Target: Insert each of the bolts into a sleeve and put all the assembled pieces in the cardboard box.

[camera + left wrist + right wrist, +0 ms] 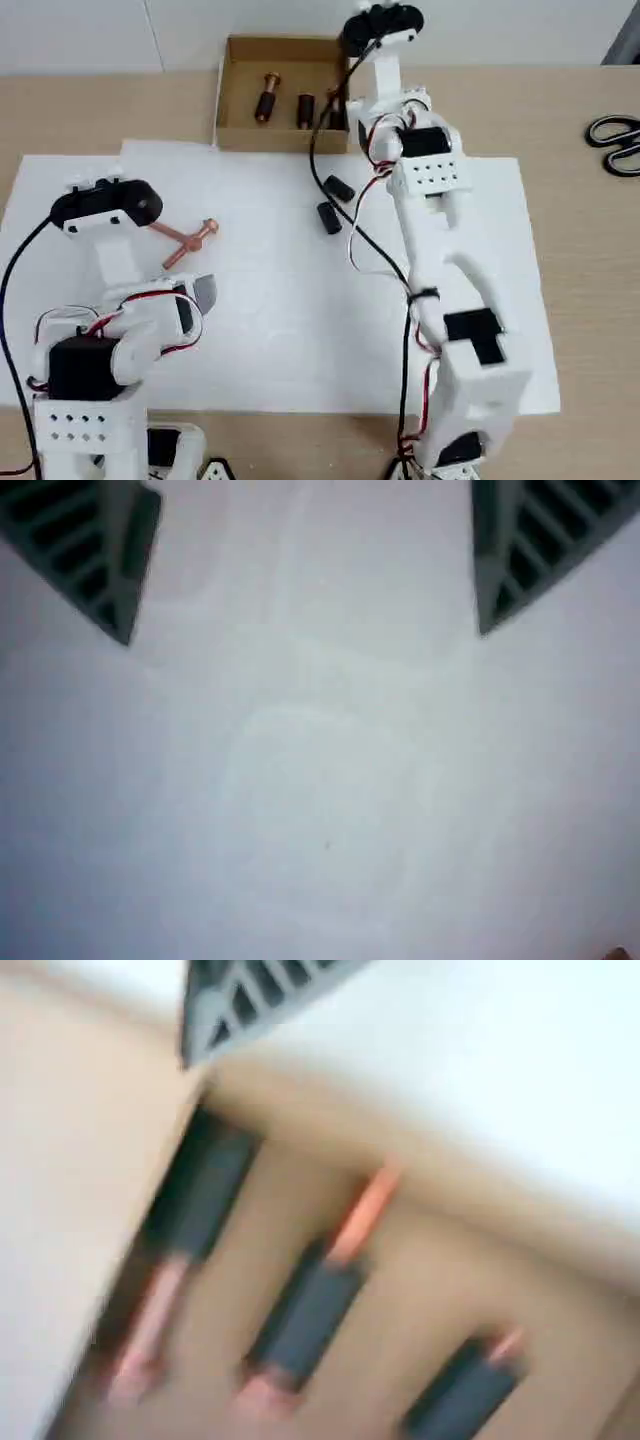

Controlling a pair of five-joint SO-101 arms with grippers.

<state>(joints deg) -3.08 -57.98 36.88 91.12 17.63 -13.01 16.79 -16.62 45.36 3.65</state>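
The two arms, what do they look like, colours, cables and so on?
Both the left arm and the right arm are white plastic shells around black motor blocks, with perforated white plates. Black cables and thin red and white wires run along them. The left gripper has grey fingers with ribbed slats.

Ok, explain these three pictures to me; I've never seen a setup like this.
These are two small robot arms at a table. The overhead picture shows both; the other two come from cameras on their wrists. The left end effector is open over the white sheet, holding nothing. The right arm stretches over the cardboard box, where its camera sees three assembled pieces, bolts in sleeves. On the sheet lie two loose copper bolts, crossed, and two black sleeves. Scissors lie on the bare table.
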